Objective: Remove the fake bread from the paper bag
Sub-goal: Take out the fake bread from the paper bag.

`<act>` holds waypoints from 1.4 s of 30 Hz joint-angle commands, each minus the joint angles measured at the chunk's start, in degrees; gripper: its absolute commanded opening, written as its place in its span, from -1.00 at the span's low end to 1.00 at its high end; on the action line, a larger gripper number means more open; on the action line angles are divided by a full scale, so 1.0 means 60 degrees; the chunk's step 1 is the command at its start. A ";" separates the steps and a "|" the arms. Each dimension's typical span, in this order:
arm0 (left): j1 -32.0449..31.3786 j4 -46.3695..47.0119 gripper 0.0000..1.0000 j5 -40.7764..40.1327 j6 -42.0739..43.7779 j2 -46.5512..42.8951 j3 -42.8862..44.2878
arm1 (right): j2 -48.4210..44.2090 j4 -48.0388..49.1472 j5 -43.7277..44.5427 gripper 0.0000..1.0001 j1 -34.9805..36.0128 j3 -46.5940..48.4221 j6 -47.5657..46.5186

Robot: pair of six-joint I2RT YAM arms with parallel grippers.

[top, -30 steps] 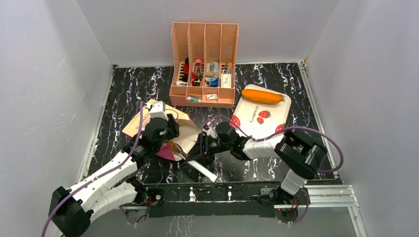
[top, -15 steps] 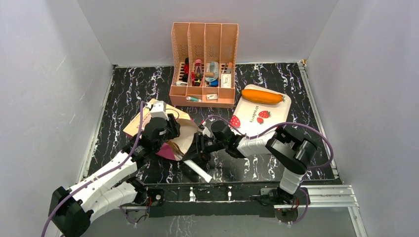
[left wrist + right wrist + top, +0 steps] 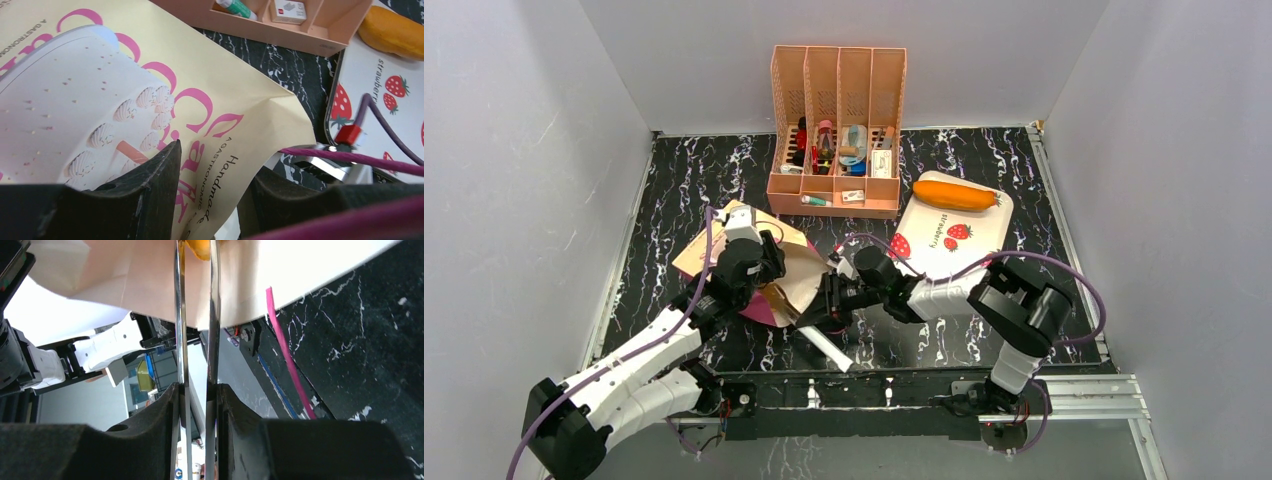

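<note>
The tan paper bag [image 3: 792, 272] with pink "Cakes" lettering [image 3: 150, 100] lies on its side at the left. My left gripper [image 3: 759, 268] [image 3: 217, 165] is part open on the bag's upper edge, with paper between its fingers. My right gripper [image 3: 829, 300] [image 3: 197, 387] is shut on a pair of metal tongs [image 3: 179, 315]. Their two blades reach into the bag's mouth [image 3: 125, 275] and pinch a golden-orange piece of fake bread [image 3: 196, 247], mostly hidden at the top edge. An orange oval loaf [image 3: 954, 193] [image 3: 395, 30] lies on the strawberry tray [image 3: 944, 250] [image 3: 395, 120].
The peach organiser [image 3: 836, 130] [image 3: 300, 30] with small items stands at the back centre. The tongs' pale rear end [image 3: 829, 347] sticks out toward the near rail. A pink cord handle [image 3: 287, 355] trails over the black marbled tabletop [image 3: 674, 180].
My right gripper has squeezed the tongs tighter, bringing the blades closer together, and moved slightly left toward the bag's mouth. The left gripper keeps its hold on the bag.
</note>
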 commanded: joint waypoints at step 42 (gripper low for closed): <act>0.0893 -0.1424 -0.15 -0.3094 -0.2519 0.3204 0.2405 | -1.0868 -0.8322 0.2905 -0.98 -0.1161 -0.1683 -0.2217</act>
